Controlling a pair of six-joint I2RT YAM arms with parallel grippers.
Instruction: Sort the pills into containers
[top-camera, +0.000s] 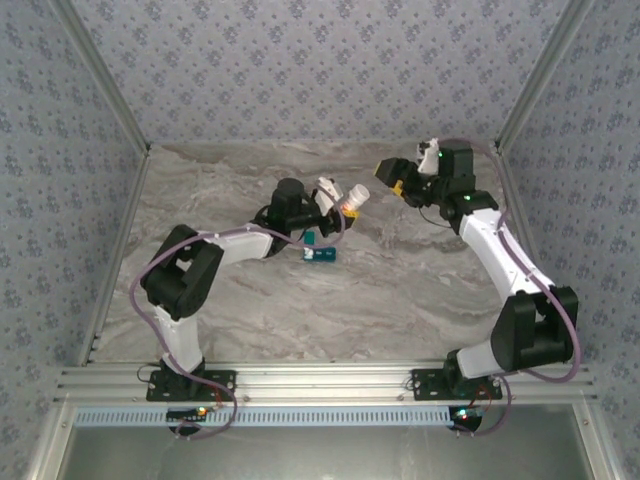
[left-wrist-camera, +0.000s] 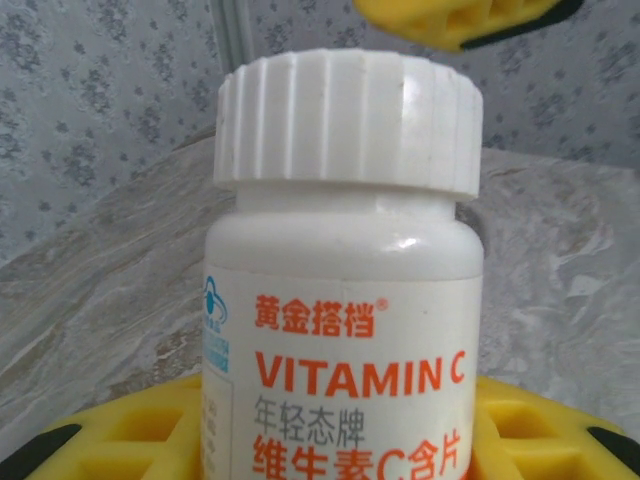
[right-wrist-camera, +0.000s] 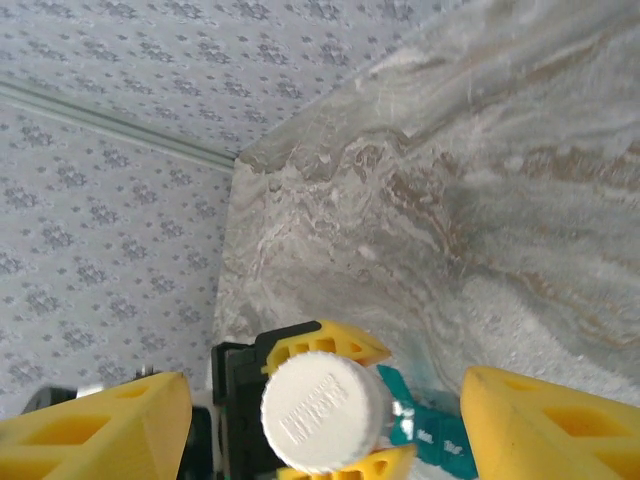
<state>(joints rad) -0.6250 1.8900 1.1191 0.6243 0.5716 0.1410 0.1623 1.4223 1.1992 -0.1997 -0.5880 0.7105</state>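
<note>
1. "VITAMIN C" + Chinese text is read on white ribbed-cap plastic bottle (left-wrist-camera: 345, 300), clamped in left gripper (top-camera: 338, 203).
2. Right gripper (top-camera: 393, 177) is spread wide, empty.
3. Teal plastic pill box (top-camera: 322, 255) is laid on grey marbled tbl (top-camera: 420, 290); walls (top-camera: 300, 60) papered.

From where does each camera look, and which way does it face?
Top external: above and behind the robot, looking down on the marble table; the whole left arm and right arm show.
Left wrist: on the left arm, facing the vitamin bottle that the left claw grips; its yellow fingers show at the bottom.
Right wrist: on the right arm, facing the bottle's white cap end-on; the open right claw stands either side.
Shared: both wrist views show the bottle and its cap.
</note>
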